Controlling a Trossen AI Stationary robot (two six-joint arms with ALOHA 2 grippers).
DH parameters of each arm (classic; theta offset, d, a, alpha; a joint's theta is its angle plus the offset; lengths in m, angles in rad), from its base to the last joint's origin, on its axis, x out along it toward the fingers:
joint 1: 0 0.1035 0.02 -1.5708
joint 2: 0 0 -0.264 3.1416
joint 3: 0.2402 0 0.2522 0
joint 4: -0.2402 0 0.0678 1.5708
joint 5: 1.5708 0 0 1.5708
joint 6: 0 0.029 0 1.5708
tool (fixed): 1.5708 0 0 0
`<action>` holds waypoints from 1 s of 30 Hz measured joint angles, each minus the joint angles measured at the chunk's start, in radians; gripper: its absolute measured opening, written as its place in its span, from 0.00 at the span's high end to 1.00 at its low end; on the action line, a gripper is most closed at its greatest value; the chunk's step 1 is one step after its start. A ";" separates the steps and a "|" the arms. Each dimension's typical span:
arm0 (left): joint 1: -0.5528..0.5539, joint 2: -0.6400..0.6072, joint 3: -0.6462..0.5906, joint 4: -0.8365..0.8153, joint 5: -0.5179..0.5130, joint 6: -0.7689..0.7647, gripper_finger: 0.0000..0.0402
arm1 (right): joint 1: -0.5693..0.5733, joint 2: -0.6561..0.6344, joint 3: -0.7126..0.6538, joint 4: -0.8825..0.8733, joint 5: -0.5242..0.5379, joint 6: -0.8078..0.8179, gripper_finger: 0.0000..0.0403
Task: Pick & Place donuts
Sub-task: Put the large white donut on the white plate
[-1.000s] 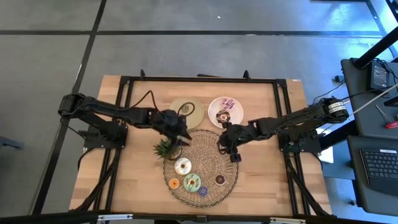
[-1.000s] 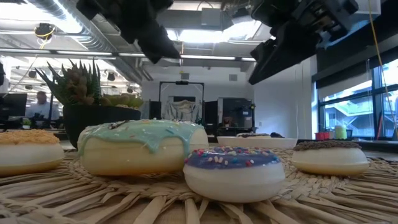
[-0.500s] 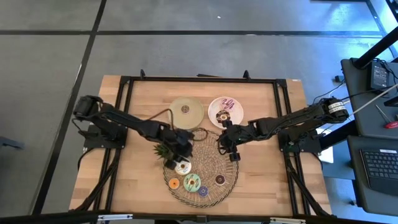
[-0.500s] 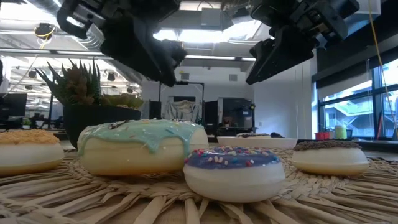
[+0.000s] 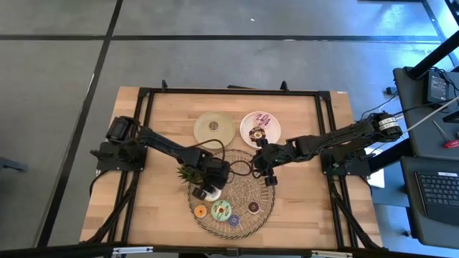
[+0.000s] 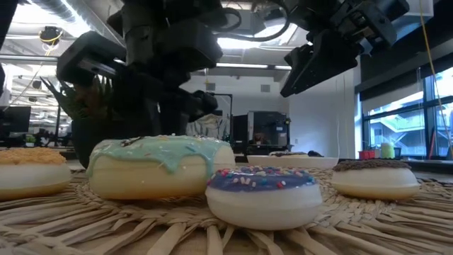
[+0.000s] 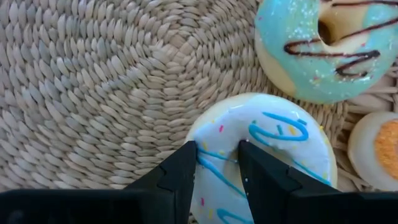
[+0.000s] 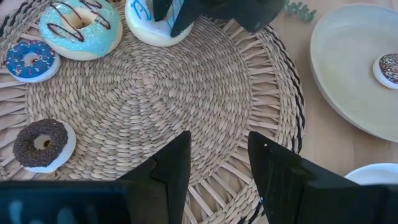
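Several small donuts lie on a round woven mat [image 5: 244, 188]: a white one with blue stripes [image 7: 273, 149], a teal one [image 7: 323, 43], an orange one [image 5: 200, 211], a purple one [image 5: 234, 220] and a brown one [image 5: 253, 207]. My left gripper [image 7: 217, 152] is down at the white donut [image 5: 210, 192], open, with its fingers on either side of a strip of that donut's icing. My right gripper [image 8: 217, 155] is open and hangs above the mat's right part [image 5: 269, 175], over bare weave. One more donut sits on the beige plate and two on the white plate. My left gripper comes at the white donut from above, pointing down. One finger [image 7: 183, 171] stands at the ring's outer edge and the other [image 7: 258, 171] farther in on the icing [image 7: 219, 163]. I cannot tell whether they touch it. The donut lies flat on the mat.
A small spiky potted plant [image 5: 188, 172] stands at the mat's left edge, close beside my left arm. A beige plate [image 5: 215, 127] and a white plate sit beyond the mat, the first with one donut and the second with two. Bare wood lies on both sides.
My left arm has swung from near the plant and the beige plate toward the table's near edge, over the mat, and has come down onto the white donut. My right arm has kept still. The donuts lie where they were.
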 joint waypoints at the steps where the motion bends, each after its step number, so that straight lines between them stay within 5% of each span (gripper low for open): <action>1: 0.000 0.001 0.002 0.000 -0.001 -0.009 0.70 | 0.000 0.000 0.000 -0.001 0.000 0.000 0.60; 12: 0.000 0.004 0.027 -0.007 0.000 -0.248 0.70 | 0.000 0.000 0.000 -0.011 -0.001 -0.001 0.60; 30: 0.000 0.003 0.027 -0.021 0.002 -0.209 0.85 | 0.000 0.000 0.000 -0.013 -0.001 -0.003 0.60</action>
